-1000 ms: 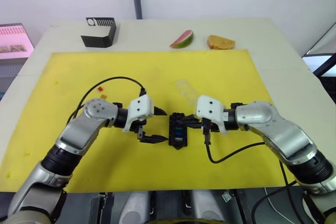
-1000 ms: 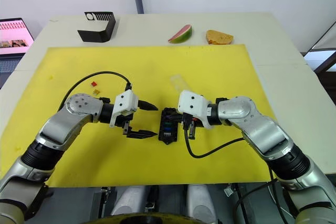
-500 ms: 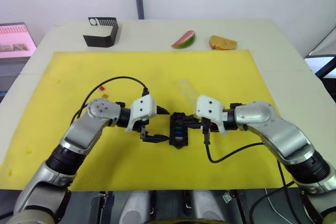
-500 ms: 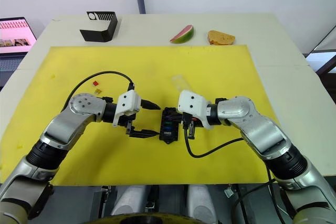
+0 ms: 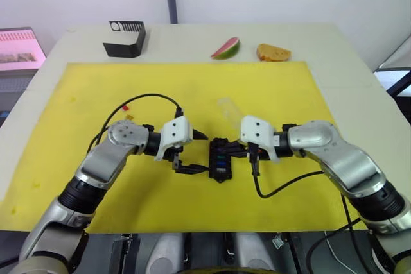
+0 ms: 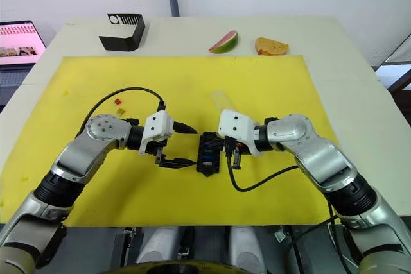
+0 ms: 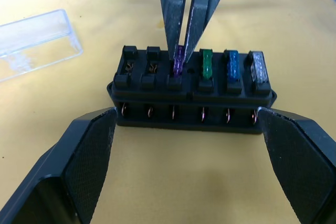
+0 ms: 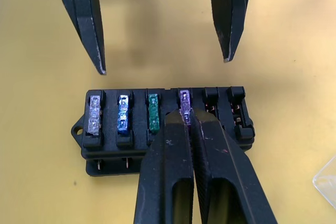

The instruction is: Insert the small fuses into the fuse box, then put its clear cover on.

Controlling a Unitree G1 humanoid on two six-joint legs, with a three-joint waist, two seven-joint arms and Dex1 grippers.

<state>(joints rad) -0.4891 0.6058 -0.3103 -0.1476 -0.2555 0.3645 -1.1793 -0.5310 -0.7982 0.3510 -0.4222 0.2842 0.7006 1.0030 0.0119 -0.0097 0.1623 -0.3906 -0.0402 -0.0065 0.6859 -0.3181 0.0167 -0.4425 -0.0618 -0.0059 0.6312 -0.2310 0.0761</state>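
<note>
Left gripper [image 5: 192,153] holds still beside fuse box [image 5: 221,159], fingers spread, bracing. Right gripper [image 7: 187,56] stays pinched on violet fuse [image 8: 185,99], seating fourth; two slots empty.

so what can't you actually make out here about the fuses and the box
- How deep the violet fuse sits: the right claw covers its lower half in the right wrist view.
- Fuse ratings: too small.
- Fuse box underside: hidden, left wrist view.
- Clear cover: cut off by the picture edge.
</note>
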